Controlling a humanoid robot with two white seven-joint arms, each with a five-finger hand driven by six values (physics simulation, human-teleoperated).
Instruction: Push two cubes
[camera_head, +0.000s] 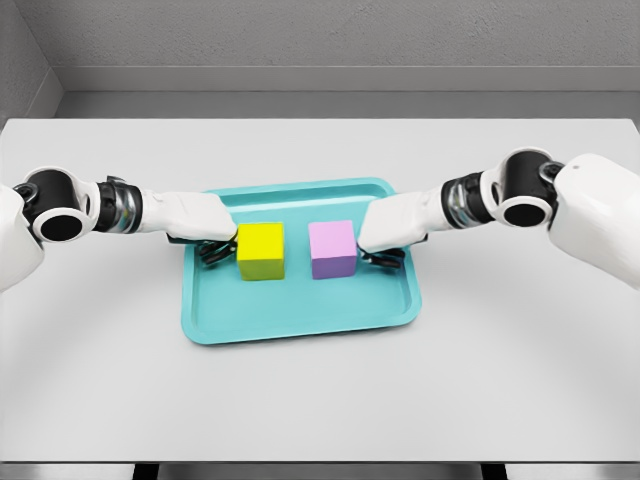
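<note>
Arms reach in from both sides over a teal tray (300, 320) on the grey table (320, 400). Left hand (205, 228) touches the left face of the yellow cube (261, 250), fingers curled underneath, grasping nothing. Just beside it, a small gap apart, sits the purple cube (332, 248). Right hand (392, 228) presses its right side, fingers likewise curled.

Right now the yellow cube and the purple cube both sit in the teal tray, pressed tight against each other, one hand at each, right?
Not quite. In the head view the yellow cube and purple cube stand apart, bare teal tray between them. The left hand and right hand flank them.
</note>
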